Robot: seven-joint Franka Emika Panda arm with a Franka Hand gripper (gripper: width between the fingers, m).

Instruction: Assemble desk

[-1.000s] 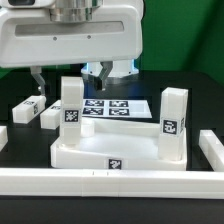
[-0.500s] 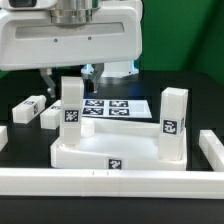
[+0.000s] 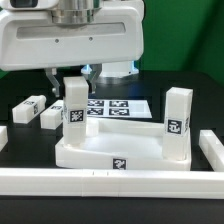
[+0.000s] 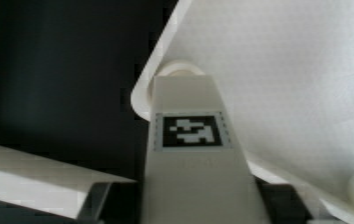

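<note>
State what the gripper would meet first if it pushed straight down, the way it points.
The upright leg: the gripper appears to have its jaws closed on the leg's upper end, so there is no free travel. Below the leg sits the desk top.

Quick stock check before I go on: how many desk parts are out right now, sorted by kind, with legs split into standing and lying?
Desk top: 1
Upright legs at the top's corners: 2
Loose legs lying on the table: 2
Total: 5 parts
</note>
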